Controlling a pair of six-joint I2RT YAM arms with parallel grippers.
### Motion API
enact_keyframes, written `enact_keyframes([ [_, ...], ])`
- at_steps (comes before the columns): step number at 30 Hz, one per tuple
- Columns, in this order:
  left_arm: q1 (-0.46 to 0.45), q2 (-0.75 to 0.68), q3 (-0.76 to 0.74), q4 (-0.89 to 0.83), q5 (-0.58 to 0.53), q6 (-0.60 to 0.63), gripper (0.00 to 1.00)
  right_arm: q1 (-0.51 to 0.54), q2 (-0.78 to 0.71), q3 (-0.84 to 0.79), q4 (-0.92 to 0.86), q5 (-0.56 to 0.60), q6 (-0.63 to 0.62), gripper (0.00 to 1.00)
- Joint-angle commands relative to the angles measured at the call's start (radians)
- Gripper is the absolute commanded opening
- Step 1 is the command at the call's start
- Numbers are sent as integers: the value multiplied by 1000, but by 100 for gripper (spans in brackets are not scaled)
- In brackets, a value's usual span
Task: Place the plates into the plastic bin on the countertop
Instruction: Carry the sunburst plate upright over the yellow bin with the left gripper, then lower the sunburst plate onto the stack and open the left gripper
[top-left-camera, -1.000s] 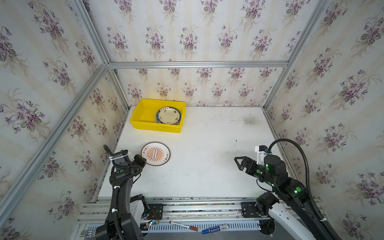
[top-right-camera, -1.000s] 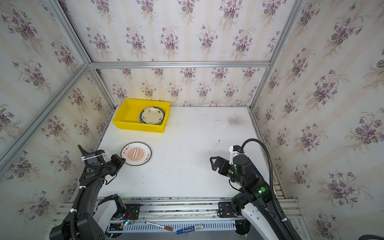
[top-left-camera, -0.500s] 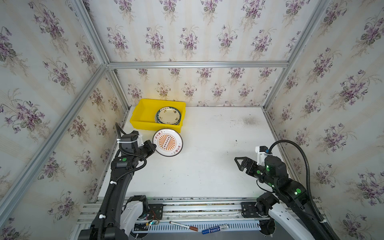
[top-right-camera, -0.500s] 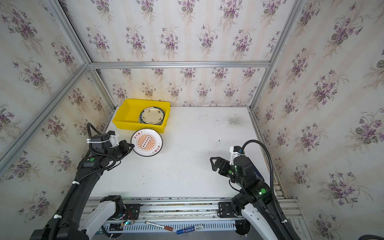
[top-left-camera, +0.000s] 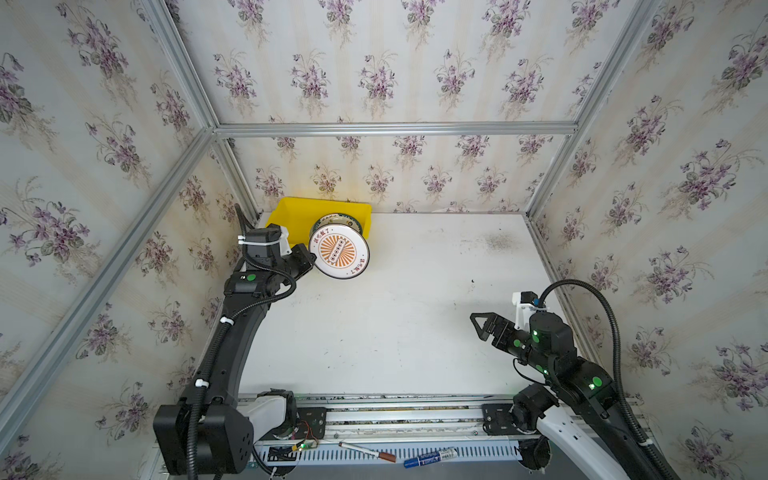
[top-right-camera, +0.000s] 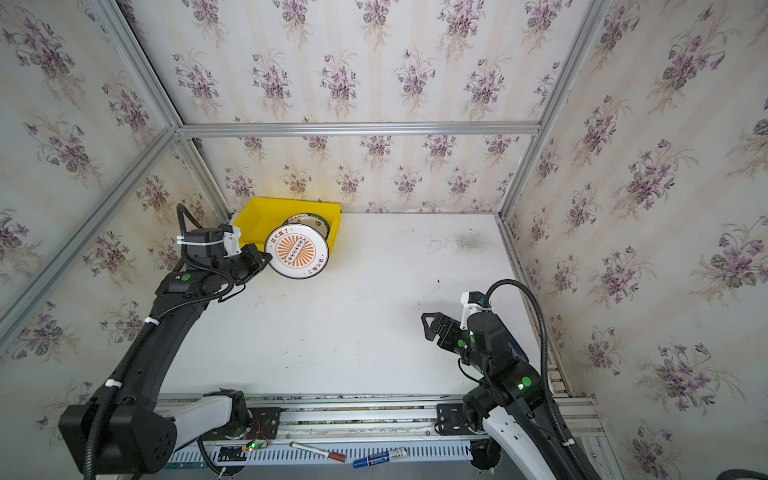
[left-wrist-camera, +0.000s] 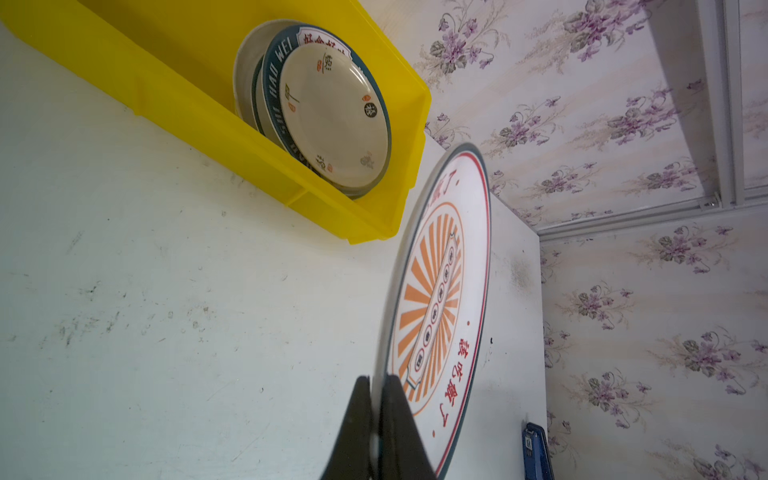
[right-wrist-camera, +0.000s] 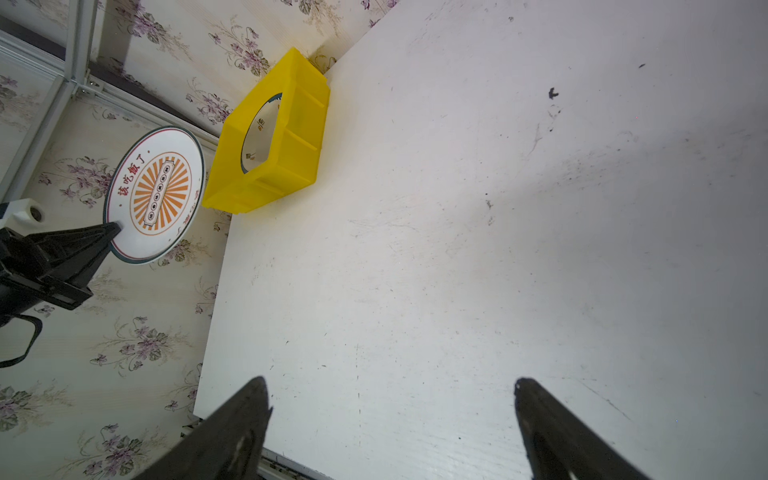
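The left fingers (left-wrist-camera: 354, 428) are clamped on the rim of the sunburst plate (left-wrist-camera: 440, 299), one finger on each face, pinching only its edge. The plate is off the desk (top-left-camera: 395, 311) and tilted, its painted face turned up and toward the desk's middle. It is round, flat and white, with a thin dark green rim and a fine red ring just inside it. Red characters run along two sides. At its centre is an orange sunburst around a pale bar with a row of small circles.

In both top views the plate (top-left-camera: 338, 250) (top-right-camera: 296, 251) hangs over the left part of the desk, in front of the plastic bin (top-left-camera: 291, 220), and covers part of the bin's near wall. The bin is bright yellow, shallow and lipped, and sits in the desk's far left corner. In the end of it away from the left edge lies a stack of plates (left-wrist-camera: 332, 116). The top one is cream with a dark teal rim lettered "HAO WEI" and small red and black marks. How many lie below it cannot be told.

The right fingers (right-wrist-camera: 557, 432) are spread wide with nothing between them, above the bare desk near its right edge and well apart from the plate and bin.
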Motion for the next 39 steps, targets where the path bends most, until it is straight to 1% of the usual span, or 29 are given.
enact_keyframes([
  [1, 0, 92, 65, 71, -69, -19, 0, -1, 5, 17, 0, 25, -7, 94],
  [4, 5, 217, 150, 84, -134, 12, 0, 0, 1, 27, -24, 47, -13, 94],
  [9, 12, 417, 300, 85, -108, 22, 0, -1, -25, 39, -62, 106, -34, 94],
  [12, 14, 519, 379, 83, -113, 24, 0, -1, -16, 48, -70, 118, -67, 95],
  [14, 15, 576, 433, 80, -136, 37, 0, -1, 5, 62, -94, 136, -91, 95],
  [20, 13, 706, 589, 13, -175, 83, 0, -1, 58, 72, -85, 165, -141, 95],
  [25, 12, 754, 612, 0, -212, 91, 0, -1, 97, 62, -44, 189, -153, 96],
  [27, 9, 766, 620, 0, -211, 98, 0, -1, 117, 62, -38, 191, -156, 96],
  [28, 6, 771, 625, 0, -211, 103, 2, -1, 126, 62, -38, 194, -158, 96],
  [29, 2, 774, 629, 1, -212, 109, 8, -1, 134, 63, -36, 196, -159, 96],
  [30, -1, 776, 633, 1, -217, 110, 19, -1, 140, 62, -35, 197, -161, 96],
  [32, -9, 780, 639, 1, -211, 117, 32, -3, 149, 62, -28, 200, -164, 96],
  [33, -12, 780, 644, -1, -203, 121, 40, -2, 152, 62, -24, 203, -164, 96],
  [35, -22, 775, 650, -5, -199, 135, 61, -4, 154, 64, -15, 205, -162, 96],
  [36, -29, 770, 651, -9, -207, 140, 74, -4, 155, 66, -12, 207, -162, 96],
  [37, -36, 763, 650, -13, -219, 145, 98, -4, 155, 69, -9, 208, -164, 96],
  [39, -44, 743, 635, -14, -253, 138, 100, -4, 158, 78, -8, 210, -172, 96],
])
